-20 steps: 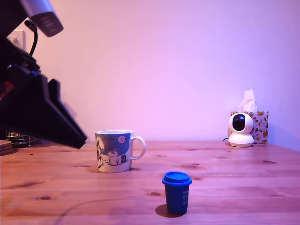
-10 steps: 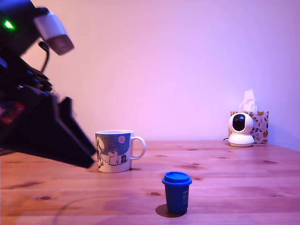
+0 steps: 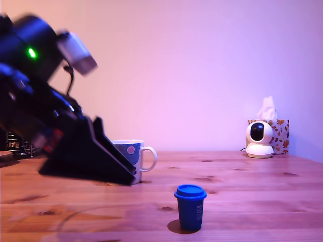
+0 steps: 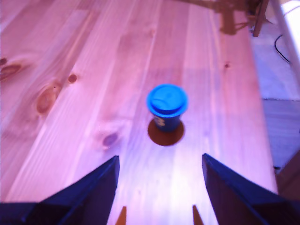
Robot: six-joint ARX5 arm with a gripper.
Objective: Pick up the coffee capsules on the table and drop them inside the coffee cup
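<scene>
A blue coffee capsule (image 3: pixel 190 206) stands upright on the wooden table (image 3: pixel 242 201), near the front and to the exterior view's right of the coffee cup. Only the rim, pink dot and white handle of the coffee cup (image 3: pixel 139 153) show, because my black gripper (image 3: pixel 128 174) is in front of the rest. In the wrist view the blue capsule (image 4: pixel 167 105) stands ahead of my gripper (image 4: pixel 159 161), centred on the gap between the spread fingers (image 4: pixel 96 183). The gripper is open with nothing in it.
At the back right in the exterior view, a white dome camera (image 3: pixel 259 140) stands in front of a patterned tissue box (image 3: pixel 278 133). A metal rack (image 3: pixel 17 148) is at the far left. The wrist view shows the table's edge (image 4: pixel 262 122) close beside the capsule.
My arm has swung down and toward the exterior view's right, and now covers most of the cup. The blue capsule and the cup have not moved.
</scene>
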